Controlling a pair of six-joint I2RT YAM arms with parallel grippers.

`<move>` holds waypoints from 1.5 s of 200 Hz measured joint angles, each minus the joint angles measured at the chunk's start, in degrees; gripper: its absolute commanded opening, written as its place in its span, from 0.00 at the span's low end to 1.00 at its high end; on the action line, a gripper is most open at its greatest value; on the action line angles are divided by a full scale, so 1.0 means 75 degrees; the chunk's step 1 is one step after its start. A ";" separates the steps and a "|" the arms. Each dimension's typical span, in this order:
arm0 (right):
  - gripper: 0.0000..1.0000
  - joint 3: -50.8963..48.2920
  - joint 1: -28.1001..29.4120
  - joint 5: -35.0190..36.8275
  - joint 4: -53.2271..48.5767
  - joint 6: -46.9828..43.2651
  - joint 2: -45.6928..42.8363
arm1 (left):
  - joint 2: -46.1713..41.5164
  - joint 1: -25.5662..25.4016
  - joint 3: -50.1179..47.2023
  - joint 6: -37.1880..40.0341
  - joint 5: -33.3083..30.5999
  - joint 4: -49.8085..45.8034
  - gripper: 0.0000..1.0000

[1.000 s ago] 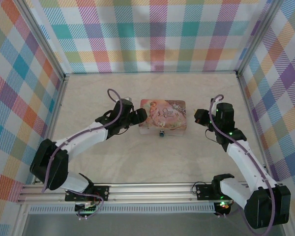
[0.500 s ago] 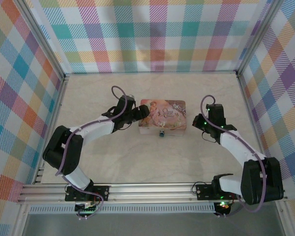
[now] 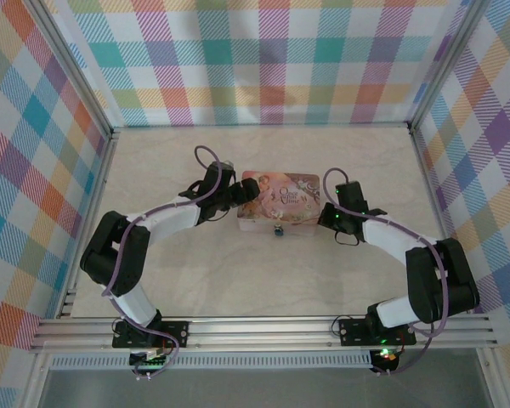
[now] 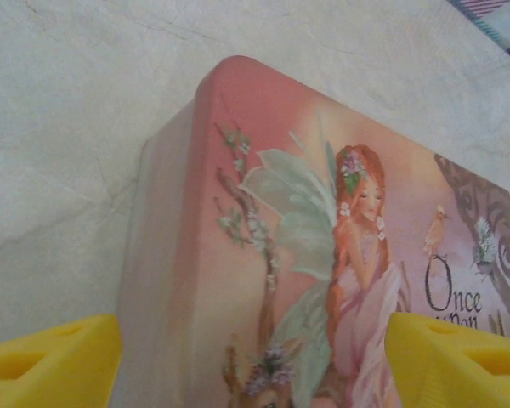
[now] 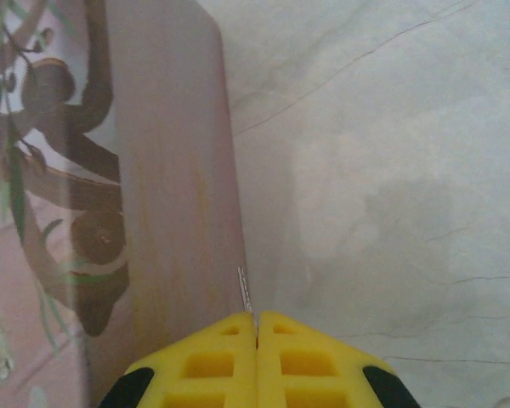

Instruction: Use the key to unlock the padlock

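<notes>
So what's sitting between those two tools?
The pink fairy tin lies between the left tool and the right tool, as the top view shows.

The top camera looks down from above the near edge over the whole tabletop [image 3: 238, 272]. Both wrist cameras sit close to the pink floral tin [image 3: 280, 197], facing its opposite ends.

On the one bench [image 3: 238, 280] there is one pink tin [image 3: 280, 202], one tiny padlock [image 3: 280, 230] and one thin key [image 5: 246, 299]. Pincers number two: the left pincer [image 3: 243, 197] and the right pincer [image 3: 326, 214].
</notes>
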 measured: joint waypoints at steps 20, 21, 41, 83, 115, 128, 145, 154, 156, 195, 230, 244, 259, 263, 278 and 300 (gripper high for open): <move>0.00 0.0006 0.0233 0.0017 0.0000 0.0055 0.0000 | 0.0009 0.0064 0.0076 0.0000 0.0058 0.0012 0.81; 0.00 0.0006 0.0251 0.0017 0.0000 0.0067 0.0000 | 0.0012 0.0070 0.0079 0.0000 0.0055 0.0012 0.81; 0.00 0.0006 0.0446 0.0020 -0.0009 0.0154 0.0000 | 0.0073 0.0213 0.0149 0.0000 0.0085 0.0023 0.81; 0.00 0.0009 0.0507 0.0061 -0.0128 0.0178 -0.0087 | -0.0012 0.0376 0.0093 0.0006 -0.0061 -0.0070 0.84; 0.00 0.0221 0.0507 0.0341 -0.0501 0.0093 -0.0140 | -0.0883 0.0373 -0.0452 0.0023 -0.0061 -0.0149 0.95; 0.00 0.0338 0.0466 0.0475 -0.0656 0.0015 -0.0204 | -0.1367 0.0373 -0.0755 0.0029 0.0032 -0.0119 1.00; 0.00 0.0560 0.0294 0.0560 -0.0877 -0.0061 -0.0291 | -0.1996 0.0353 -0.1204 0.0064 0.0224 -0.0029 1.00; 0.00 0.0699 0.0134 0.0597 -0.0968 -0.0111 -0.0329 | -0.2253 0.0318 -0.1393 0.0076 0.0323 -0.0035 1.00; 0.00 0.0737 0.0093 0.0606 -0.0976 -0.0119 -0.0338 | -0.2314 0.0309 -0.1437 0.0082 0.0347 -0.0041 1.00; 0.00 0.1964 -0.0361 0.0629 -0.1425 -0.0516 -0.0119 | -0.3025 -0.0350 -0.2046 0.0364 0.0481 -0.0047 1.00; 0.00 0.3783 -0.0396 0.0391 -0.1542 -0.0901 0.1169 | -0.3235 -0.1207 -0.2938 0.0463 0.0315 0.0664 1.00; 0.00 0.4386 -0.0396 0.0268 -0.1649 -0.1032 0.1737 | -0.3232 -0.1582 -0.3491 0.0586 0.0012 0.1279 1.00; 0.00 0.5007 -0.0396 0.0119 -0.1810 -0.1134 0.2369 | -0.3200 -0.1996 -0.3958 0.0816 -0.0248 0.1845 1.00; 0.00 0.5167 -0.0396 0.0096 -0.1865 -0.1169 0.2527 | -0.3162 -0.2095 -0.4028 0.0868 -0.0321 0.1979 1.00; 0.00 0.5642 -0.0402 -0.0052 -0.2002 -0.1256 0.3045 | -0.2897 -0.2363 -0.4071 0.1154 -0.0542 0.2387 1.00; 0.00 0.6181 -0.0402 -0.0224 -0.2215 -0.1294 0.3646 | -0.2390 -0.2725 -0.4033 0.1632 -0.0970 0.3019 1.00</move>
